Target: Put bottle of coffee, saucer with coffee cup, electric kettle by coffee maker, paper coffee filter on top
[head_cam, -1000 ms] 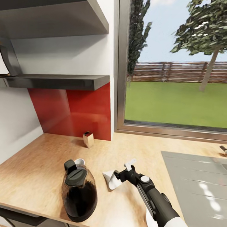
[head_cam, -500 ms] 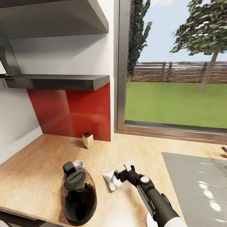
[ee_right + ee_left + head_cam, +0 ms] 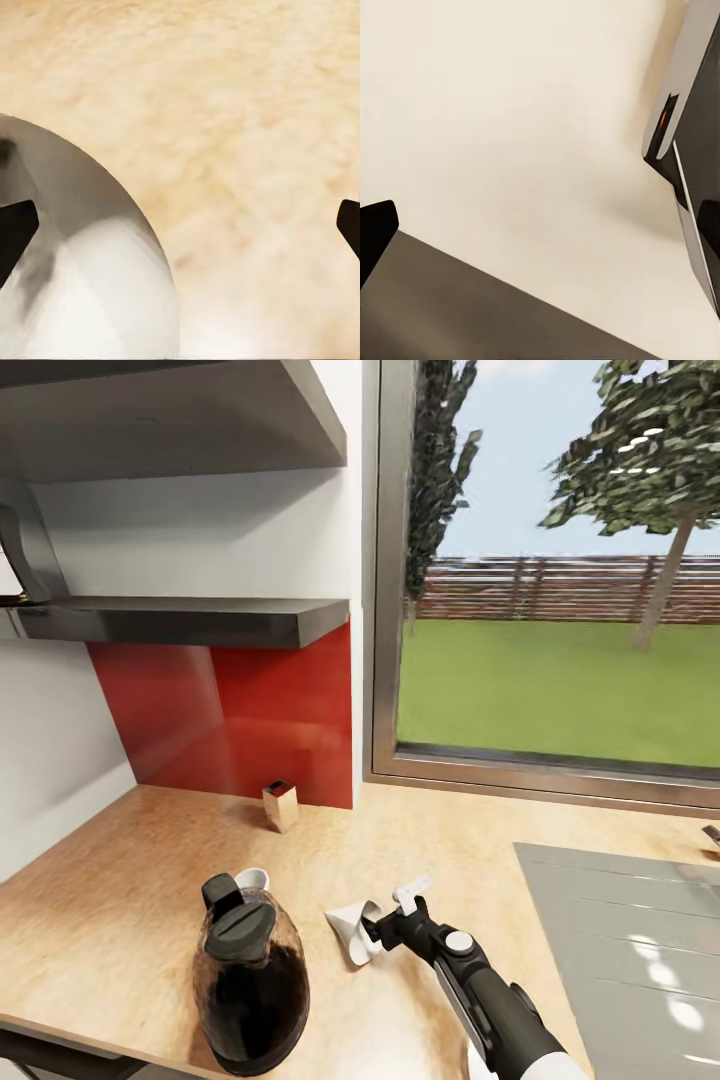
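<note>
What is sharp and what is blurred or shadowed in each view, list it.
Head view: evenly lit and sharp; the electric kettle casts a soft shadow on the countertop, and pale glare patches lie on the grey sink surface. Right wrist view: the paper coffee filter is soft and blurred, shaded grey on one side. Left wrist view: a pale, featureless surface with a dark band across it.

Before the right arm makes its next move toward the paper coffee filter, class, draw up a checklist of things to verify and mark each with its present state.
1. Paper coffee filter lies on the countertop: ok.
2. Right gripper at the filter: ok.
3. Fingers apart, as the right wrist view shows: ok.
4. Filter firmly held: cannot tell.
5. Electric kettle upright, apart from the filter: ok.
6. Coffee maker located as the drop spot: cannot tell.
</note>
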Available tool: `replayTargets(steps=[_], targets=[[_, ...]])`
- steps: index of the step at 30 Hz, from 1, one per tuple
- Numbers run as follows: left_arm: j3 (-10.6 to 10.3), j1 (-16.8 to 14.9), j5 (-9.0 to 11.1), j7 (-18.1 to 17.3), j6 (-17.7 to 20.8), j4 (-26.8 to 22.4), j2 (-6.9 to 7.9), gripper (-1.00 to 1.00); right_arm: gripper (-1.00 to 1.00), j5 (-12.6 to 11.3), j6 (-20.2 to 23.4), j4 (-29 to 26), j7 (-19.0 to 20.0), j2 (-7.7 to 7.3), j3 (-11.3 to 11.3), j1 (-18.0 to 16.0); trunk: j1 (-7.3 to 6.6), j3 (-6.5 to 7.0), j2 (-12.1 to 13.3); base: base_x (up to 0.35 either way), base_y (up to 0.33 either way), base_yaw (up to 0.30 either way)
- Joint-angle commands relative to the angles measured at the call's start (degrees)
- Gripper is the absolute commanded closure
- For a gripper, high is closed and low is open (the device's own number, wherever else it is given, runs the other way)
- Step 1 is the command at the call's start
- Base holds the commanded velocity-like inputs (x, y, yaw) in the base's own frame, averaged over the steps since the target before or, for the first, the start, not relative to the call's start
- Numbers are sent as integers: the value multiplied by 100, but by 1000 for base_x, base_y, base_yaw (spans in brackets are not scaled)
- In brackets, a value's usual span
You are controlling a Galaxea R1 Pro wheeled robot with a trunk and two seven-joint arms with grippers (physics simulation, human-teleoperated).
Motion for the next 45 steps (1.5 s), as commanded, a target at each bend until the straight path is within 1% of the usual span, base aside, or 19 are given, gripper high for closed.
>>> replayTargets(steps=[1, 6, 18, 19, 45], targets=[[27, -4, 13, 7, 16, -6, 0, -100, -100, 48, 27, -9, 26, 2, -8, -3, 5, -11, -10, 0, 219, 0], [25, -1, 13, 7, 16, -4, 0, -100, -100, 48, 24, -8, 28, 3, -8, -3, 5, -11, -10, 0, 204, 0], [23, -2, 12, 7, 16, 2, 0, -100, -100, 48, 24, 1, 28, 3, 8, -3, 5, -11, -10, 0, 99, 0], [22, -1, 12, 7, 16, 1, 0, -100, 100, 48, 24, 1, 28, 3, 7, -3, 5, -11, -10, 0, 34, 0], [25, 1, 12, 7, 16, -4, 0, -100, 100, 48, 24, -9, 28, 3, 1, -3, 5, -11, -10, 0, 1, 0]])
